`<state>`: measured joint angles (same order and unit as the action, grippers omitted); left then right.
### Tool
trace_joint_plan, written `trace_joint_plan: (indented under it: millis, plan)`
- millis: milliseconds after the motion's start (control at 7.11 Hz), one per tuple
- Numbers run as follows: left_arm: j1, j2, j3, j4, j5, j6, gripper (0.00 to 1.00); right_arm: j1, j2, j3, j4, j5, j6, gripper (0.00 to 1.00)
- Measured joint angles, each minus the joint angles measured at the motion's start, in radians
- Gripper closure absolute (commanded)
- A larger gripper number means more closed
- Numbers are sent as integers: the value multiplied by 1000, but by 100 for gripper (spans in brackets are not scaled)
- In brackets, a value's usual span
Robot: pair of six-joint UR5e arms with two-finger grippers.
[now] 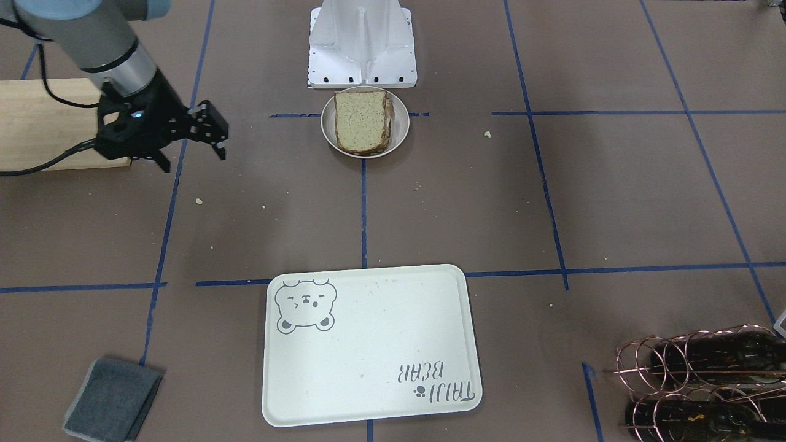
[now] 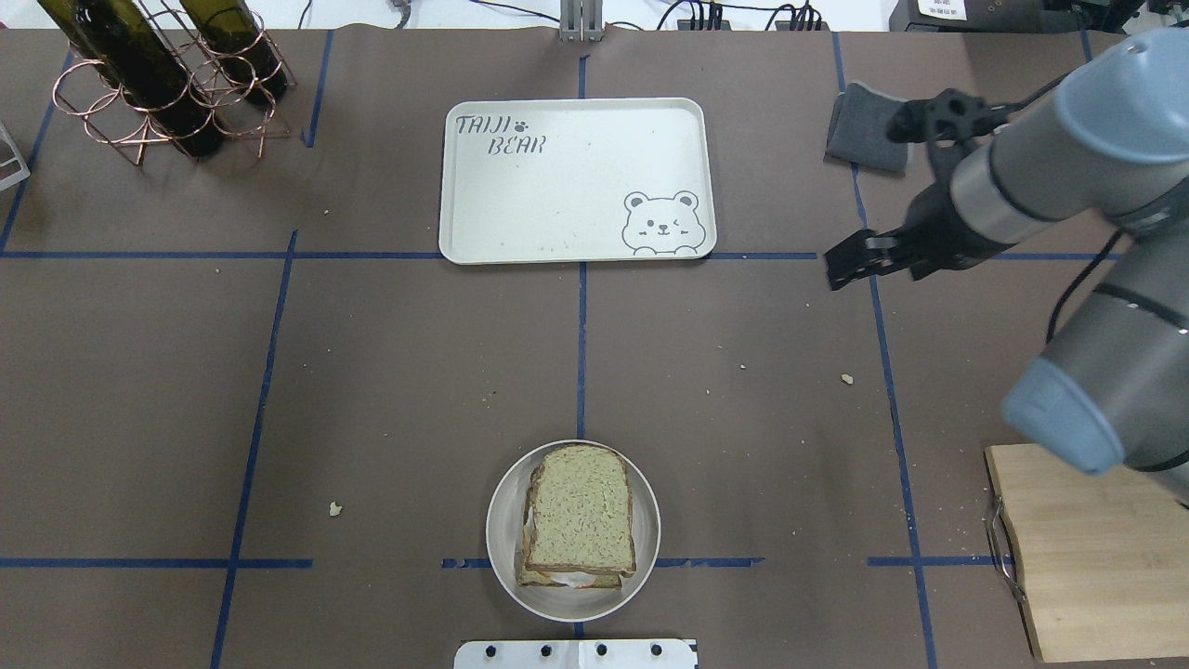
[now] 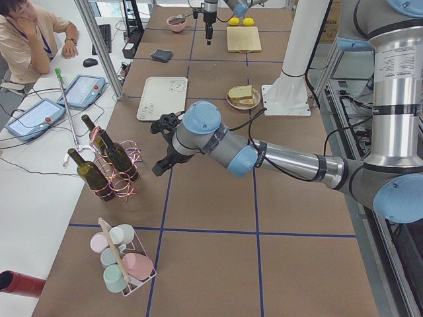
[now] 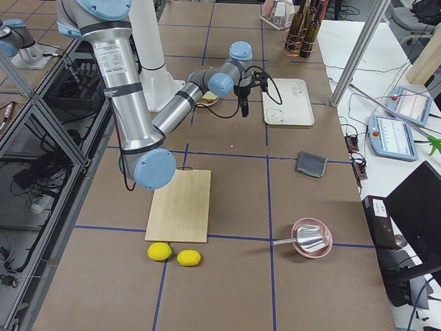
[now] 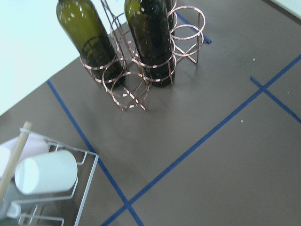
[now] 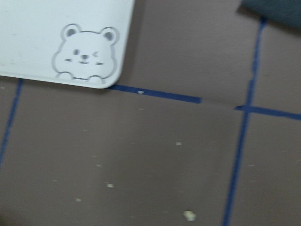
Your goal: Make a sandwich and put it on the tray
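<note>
The sandwich (image 1: 362, 121), two speckled bread slices with a little egg white showing at the near edge, lies on a small round beige plate (image 2: 502, 557) close to the robot base. The cream bear tray (image 2: 557, 186) sits bare across the table, and also shows in the front-facing view (image 1: 368, 344) and as a corner in the right wrist view (image 6: 56, 42). My right gripper (image 1: 191, 156) is open and empty, held above the table to the side of the tray and well away from the sandwich. My left gripper (image 3: 162, 145) shows only in the left side view, near the bottle rack; I cannot tell if it is open or shut.
A copper rack with wine bottles (image 2: 167, 84) stands at the far left corner. A folded grey cloth (image 2: 868, 125) lies far right. A wooden board (image 2: 1096, 548) lies near right. A cup rack (image 3: 122, 264), two lemons (image 4: 172, 254) and a pink bowl (image 4: 311, 238) sit at the table ends.
</note>
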<state>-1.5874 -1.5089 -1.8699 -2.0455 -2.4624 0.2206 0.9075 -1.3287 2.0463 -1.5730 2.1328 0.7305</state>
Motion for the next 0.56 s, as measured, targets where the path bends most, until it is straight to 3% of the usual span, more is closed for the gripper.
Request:
trace_joint_plan:
  millis: [281,422,563]
  plan:
    - [103,-30,-23,-61,-65,-171,0,239,-159,-19,-86,50,-452,0]
    - [199,-41,-48,-72,-60,-296,0,351,-236,-27,-128,57,-649,0]
    - [321,-62,-75,-76,13,-467,0,455,-328,-34,-148,58,-786,0]
